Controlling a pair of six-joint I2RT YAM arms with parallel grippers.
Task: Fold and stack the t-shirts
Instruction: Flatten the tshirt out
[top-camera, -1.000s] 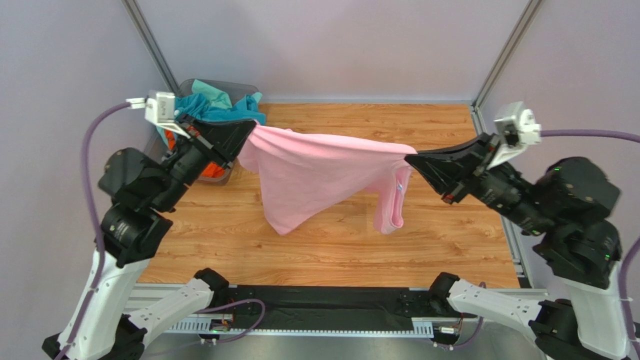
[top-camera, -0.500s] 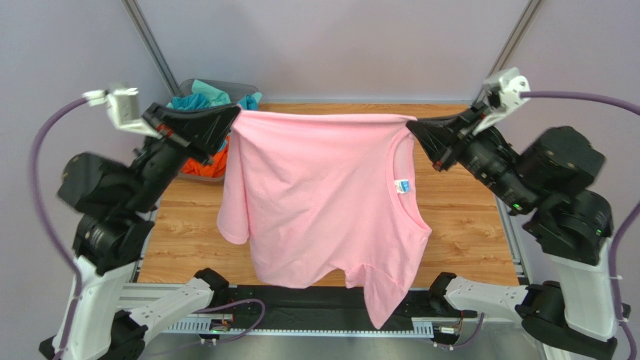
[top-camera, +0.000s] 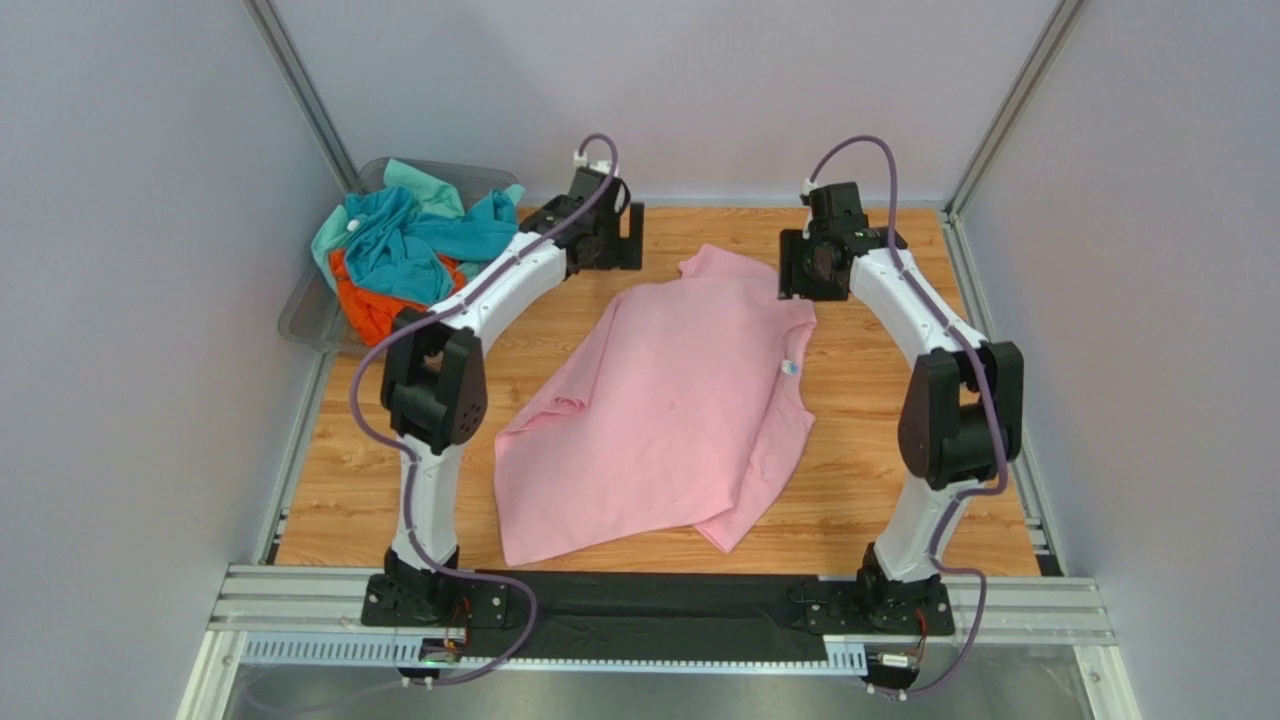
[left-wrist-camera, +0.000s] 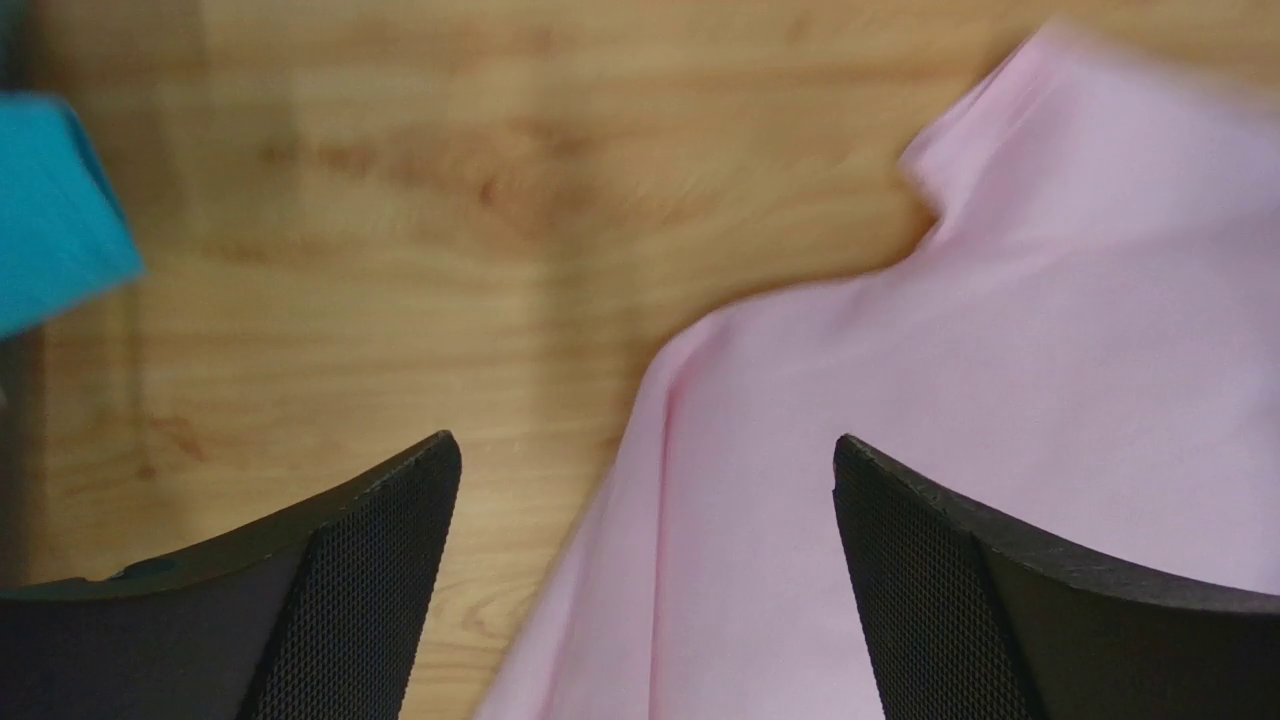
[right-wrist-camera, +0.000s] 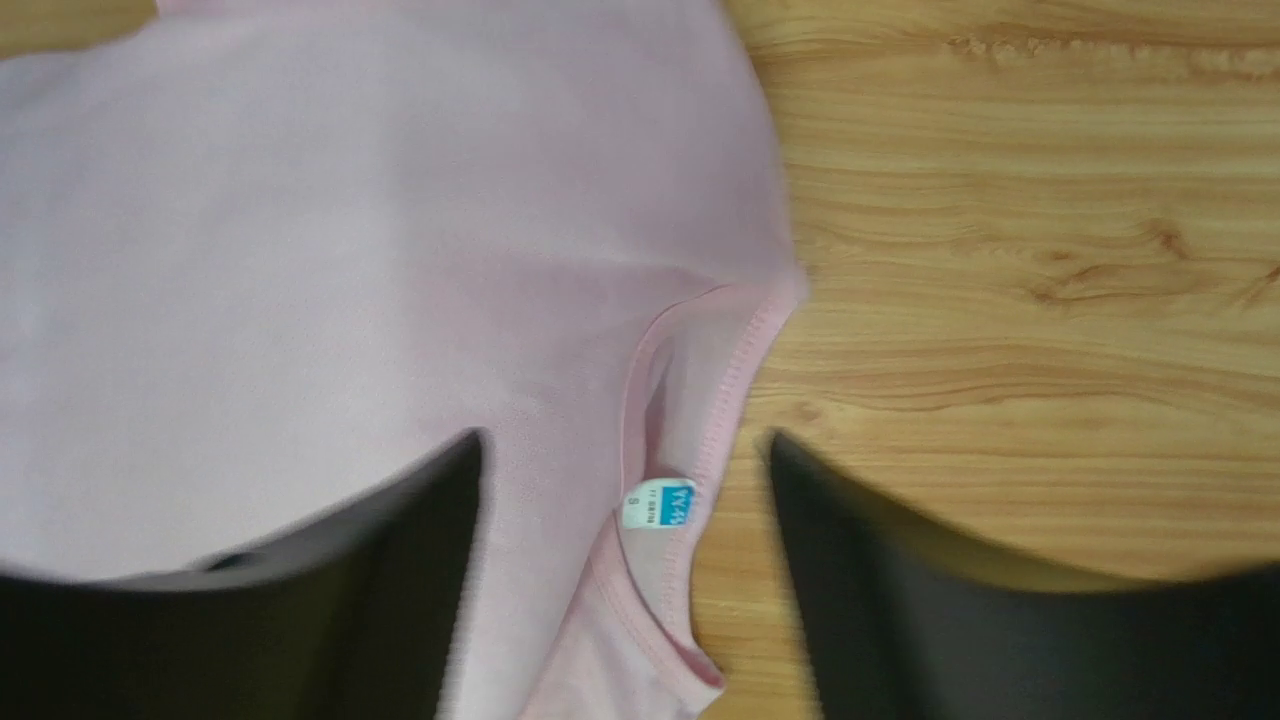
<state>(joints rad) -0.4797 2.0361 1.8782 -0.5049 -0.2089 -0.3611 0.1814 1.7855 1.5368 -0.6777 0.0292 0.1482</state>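
A pink t-shirt (top-camera: 676, 405) lies spread, somewhat rumpled, on the wooden table (top-camera: 902, 495), its collar and blue label (right-wrist-camera: 661, 506) toward the right. My left gripper (top-camera: 609, 237) hovers over the shirt's far left edge. It is open, with pink cloth (left-wrist-camera: 977, 375) and bare wood below the gap (left-wrist-camera: 643, 458) and nothing held. My right gripper (top-camera: 804, 273) hangs over the collar, also open (right-wrist-camera: 627, 450), with the neckline between its fingers (right-wrist-camera: 376, 570) but not pinched. More crumpled shirts, teal and orange (top-camera: 398, 248), fill a bin at the far left.
The clear plastic bin (top-camera: 308, 323) stands at the table's far left corner, beside the left arm. A teal cloth edge (left-wrist-camera: 45, 210) shows at the left of the left wrist view. Metal frame posts (top-camera: 1007, 113) rise at the back corners.
Both arms swung the shirt, held stretched in the air, down to the far side of the table. Both grippers opened and let go; it now lies on the wood.
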